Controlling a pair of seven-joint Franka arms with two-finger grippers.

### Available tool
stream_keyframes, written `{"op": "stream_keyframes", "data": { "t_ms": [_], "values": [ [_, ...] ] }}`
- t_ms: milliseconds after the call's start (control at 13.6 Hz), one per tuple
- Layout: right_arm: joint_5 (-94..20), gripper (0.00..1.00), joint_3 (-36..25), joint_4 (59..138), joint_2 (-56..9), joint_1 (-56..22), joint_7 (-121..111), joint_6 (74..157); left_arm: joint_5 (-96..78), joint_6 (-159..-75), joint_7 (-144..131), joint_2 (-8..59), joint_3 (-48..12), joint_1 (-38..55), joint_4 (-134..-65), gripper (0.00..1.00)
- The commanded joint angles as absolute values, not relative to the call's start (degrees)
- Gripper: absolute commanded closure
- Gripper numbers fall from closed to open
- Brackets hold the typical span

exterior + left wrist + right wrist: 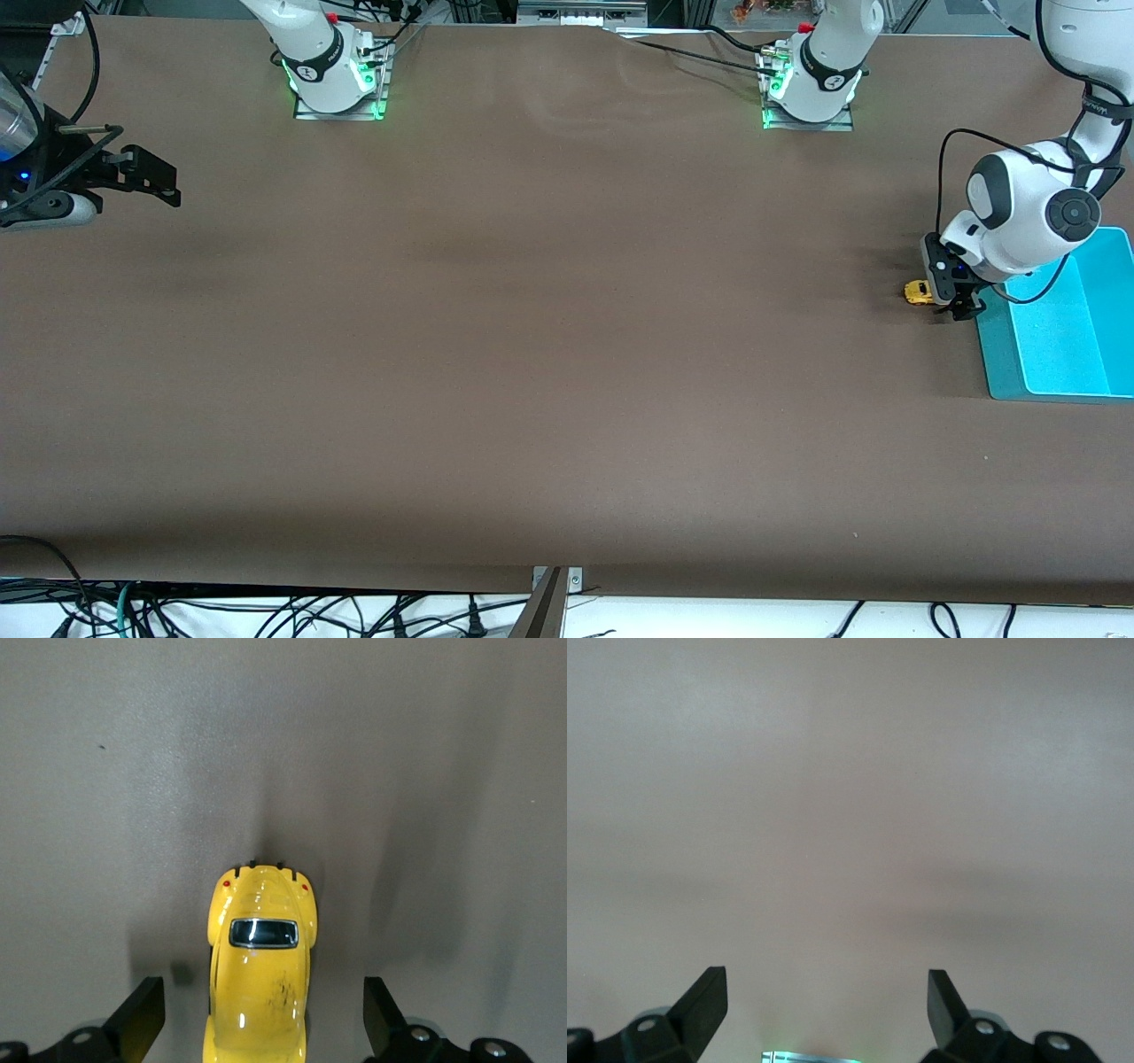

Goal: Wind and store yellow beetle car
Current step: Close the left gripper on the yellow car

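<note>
The yellow beetle car [918,291] stands on the brown table beside the teal bin, at the left arm's end. My left gripper [955,306] is low over it and open. In the left wrist view the yellow beetle car [260,966] lies between the two black fingers [142,1017], with a gap of bare table on each side, so neither finger touches it. My right gripper [146,177] waits open above the table at the right arm's end. The right wrist view shows its gripper [827,1005] with nothing between the fingers.
A teal bin [1001,359] with an open inside sits at the left arm's end, right beside the car and the left gripper. The two arm bases [337,80] stand along the table's far edge. Cables hang below the table's near edge.
</note>
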State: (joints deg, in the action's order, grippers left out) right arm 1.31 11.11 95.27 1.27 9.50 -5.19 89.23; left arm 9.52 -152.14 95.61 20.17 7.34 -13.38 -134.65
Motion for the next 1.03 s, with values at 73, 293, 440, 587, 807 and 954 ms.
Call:
{"op": "stream_keyframes", "data": {
  "t_ms": [73,293,440,587,807,954],
  "values": [
    [1.9,0.00,10.8,93.5,0.6,9.3,-4.6,87.7,11.5,-153.3,96.7,20.9,6.9,-13.9,-134.3,0.76],
    [1.9,0.00,10.7,93.6,0.6,9.4,-4.6,87.6,11.5,-152.1,96.7,19.3,6.6,-13.6,-133.9,0.80],
    [1.9,0.00,10.6,93.6,0.6,9.5,-4.6,87.6,11.1,-146.9,96.6,16.5,4.1,-13.5,-133.3,0.80],
    [1.9,0.00,10.6,93.6,0.6,9.5,-4.6,87.5,10.5,-140.1,96.5,14.4,2.3,-13.6,-131.4,0.80],
    [1.9,0.00,10.6,93.6,0.6,9.5,-4.6,87.6,8.1,-126.4,96.4,12.2,0.6,-13.5,-124.0,0.79],
    [1.9,0.00,10.6,93.6,0.6,9.5,-4.6,87.6,6.1,-115.6,96.2,12.7,0.9,-13.5,-115.4,0.79]
  ]
}}
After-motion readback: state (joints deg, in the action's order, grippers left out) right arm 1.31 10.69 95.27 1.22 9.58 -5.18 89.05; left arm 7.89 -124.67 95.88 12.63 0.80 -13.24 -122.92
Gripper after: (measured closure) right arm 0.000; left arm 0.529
